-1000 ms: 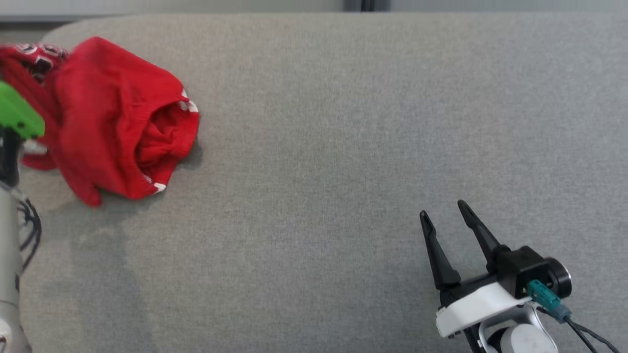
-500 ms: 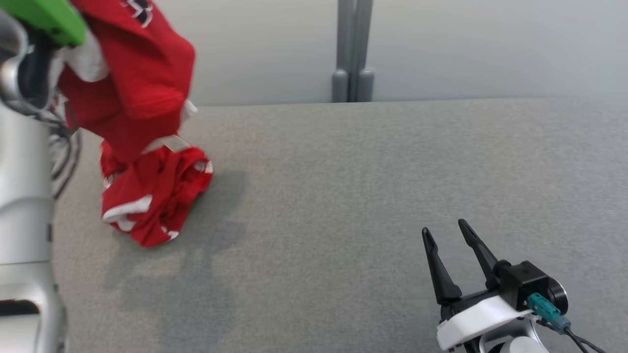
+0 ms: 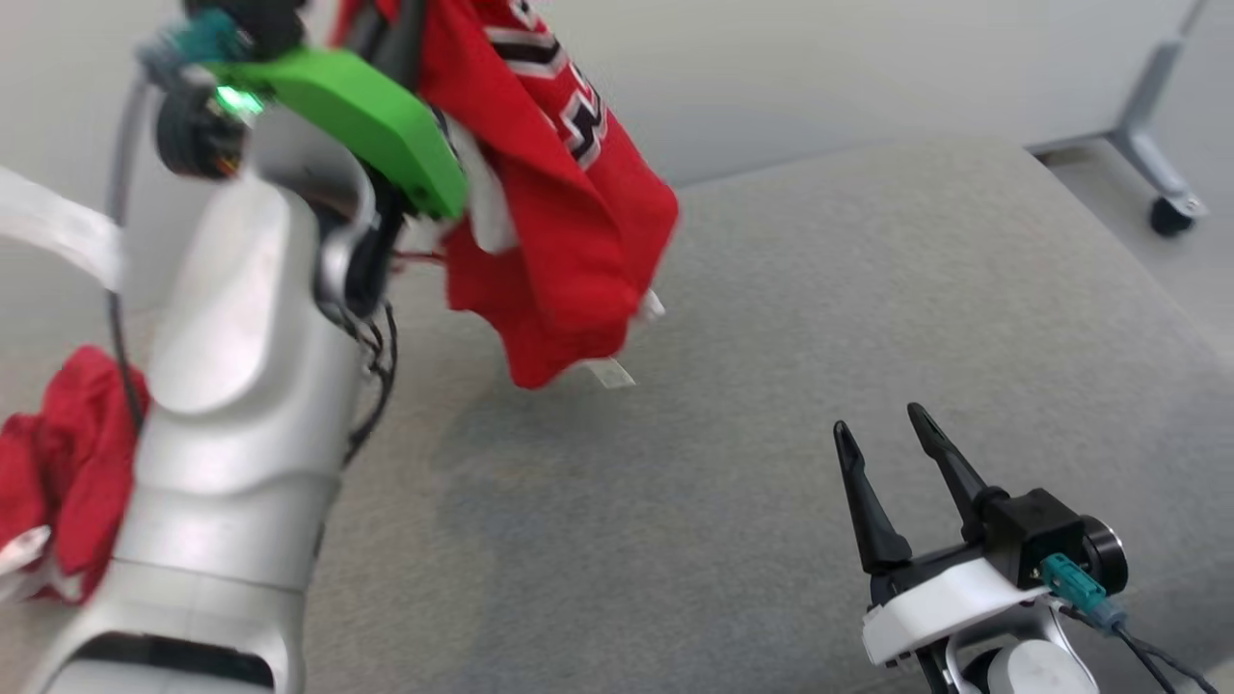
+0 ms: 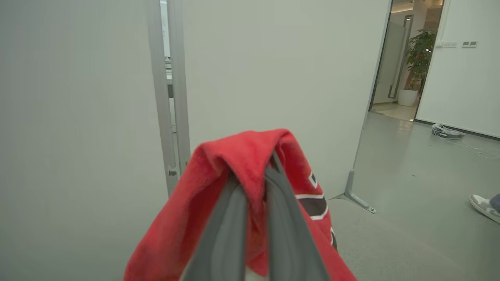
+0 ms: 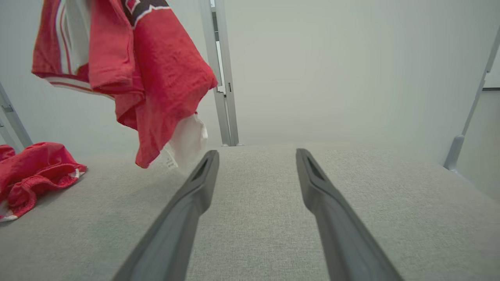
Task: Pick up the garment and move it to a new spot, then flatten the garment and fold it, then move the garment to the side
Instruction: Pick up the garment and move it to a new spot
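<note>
Red garment [image 3: 569, 222] aloft, wrist view: left pincer [image 4: 254, 171] pinching it

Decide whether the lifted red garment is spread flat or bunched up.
Bunched. The garment hangs in crumpled folds from the left end effector, which is shut on a pinch of cloth; no part of it lies flat.

There are two red garments: one hanging garment [image 3: 569, 222] at the upper middle of the head view and one heaped garment [image 3: 58, 472] at its lower left edge. There are two grippers, the left gripper [image 4: 254, 171] and the right gripper [image 3: 877, 420], each with two dark fingers [image 5: 195, 199], four in all. There is one grey bench [image 3: 771, 337]. One caster [image 3: 1168, 216] sits at the upper right. The left wrist view has one potted plant [image 4: 420, 50] at its upper right and one shoe [image 4: 482, 206] at its right edge.
</note>
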### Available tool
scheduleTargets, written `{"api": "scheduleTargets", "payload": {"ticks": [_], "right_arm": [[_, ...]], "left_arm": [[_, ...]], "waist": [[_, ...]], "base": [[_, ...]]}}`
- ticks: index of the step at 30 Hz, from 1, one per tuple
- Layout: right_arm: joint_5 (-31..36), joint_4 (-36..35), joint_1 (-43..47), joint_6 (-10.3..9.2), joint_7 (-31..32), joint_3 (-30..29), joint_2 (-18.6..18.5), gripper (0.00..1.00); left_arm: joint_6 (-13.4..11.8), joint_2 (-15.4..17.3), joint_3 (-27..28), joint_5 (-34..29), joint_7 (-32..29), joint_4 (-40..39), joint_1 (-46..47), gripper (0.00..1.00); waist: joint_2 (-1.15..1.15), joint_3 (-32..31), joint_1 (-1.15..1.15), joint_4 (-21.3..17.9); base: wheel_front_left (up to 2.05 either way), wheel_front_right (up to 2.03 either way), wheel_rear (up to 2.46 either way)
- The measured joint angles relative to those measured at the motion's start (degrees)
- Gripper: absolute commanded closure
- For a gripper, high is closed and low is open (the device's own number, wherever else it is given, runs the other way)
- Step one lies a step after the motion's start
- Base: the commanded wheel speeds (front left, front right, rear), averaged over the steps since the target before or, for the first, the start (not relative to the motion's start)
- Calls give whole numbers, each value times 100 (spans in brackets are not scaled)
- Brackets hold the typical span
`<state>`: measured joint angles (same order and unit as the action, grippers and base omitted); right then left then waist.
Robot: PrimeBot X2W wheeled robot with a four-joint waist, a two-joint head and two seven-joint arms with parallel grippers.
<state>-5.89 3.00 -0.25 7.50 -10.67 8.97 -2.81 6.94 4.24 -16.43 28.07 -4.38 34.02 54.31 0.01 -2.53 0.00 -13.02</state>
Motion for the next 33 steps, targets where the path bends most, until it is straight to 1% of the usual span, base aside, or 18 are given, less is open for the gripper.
{"api": "scheduleTargets", "payload": {"ticks": [2,6,7,10,11,12,13,15,18,20,23,25,27,32,33], "right_arm": [[0,-33,-18,0,1,4,-1,0],[-13,-56,-40,0,1,4,-2,0],[-19,-51,-47,0,1,19,-3,0],[-51,-29,-86,0,-10,37,-4,0],[-55,-16,-107,0,-14,43,-4,0],[-56,-9,-123,0,-27,43,-4,0],[-58,3,-124,0,-34,29,-4,0],[-65,22,-120,0,-48,-11,-3,0],[-65,32,-113,0,-53,-59,-4,0],[-64,32,-90,0,-53,-83,0,0],[-60,25,1,0,-48,-174,-2,0],[-52,14,34,0,-43,-245,-2,0],[-41,-20,84,0,-25,-314,-1,0],[-18,-98,156,0,-1,-489,0,0],[-15,-110,177,0,0,-523,0,0]], "left_arm": [[-40,-41,-245,-104,45,203,-211,100],[-57,-132,-662,-121,148,735,-590,100],[-99,-136,-795,-135,172,894,-666,100],[-118,-142,-1123,-179,140,1335,-859,100],[-118,-143,-1227,-156,140,1428,-928,70],[-113,-144,-1354,-82,134,1516,-1028,11],[-105,-147,-1441,32,144,1568,-1123,0],[-107,-151,-1526,203,268,1601,-1252,0],[-112,-146,-1610,411,756,1445,-1382,0],[-90,-148,-1631,638,1099,1257,-1605,0],[-100,-132,-1571,717,1573,1003,-1947,0],[-164,-41,-1474,717,1752,773,-2162,0],[-252,148,-1352,709,1857,479,-2449,0],[-433,523,-943,684,1926,-359,-3149,0],[-501,598,-803,641,1935,-603,-3310,0]], "waist": [[0,54,0,-214],[0,194,0,-609],[0,235,0,-697],[0,358,0,-904],[0,395,0,-950],[0,439,0,-1002],[0,481,0,-1041],[0,545,0,-1077],[0,570,0,-1028],[0,564,0,-957],[0,534,0,-803],[0,498,0,-674],[0,442,0,-507],[0,287,0,-65],[0,256,0,30]], "base": [[0,0,0],[0,0,0],[0,0,0],[0,0,0],[0,0,0],[0,0,0],[0,0,0],[0,0,0],[0,0,0],[0,0,0],[0,0,0],[0,0,0],[0,0,0],[0,0,0],[0,0,0]]}}
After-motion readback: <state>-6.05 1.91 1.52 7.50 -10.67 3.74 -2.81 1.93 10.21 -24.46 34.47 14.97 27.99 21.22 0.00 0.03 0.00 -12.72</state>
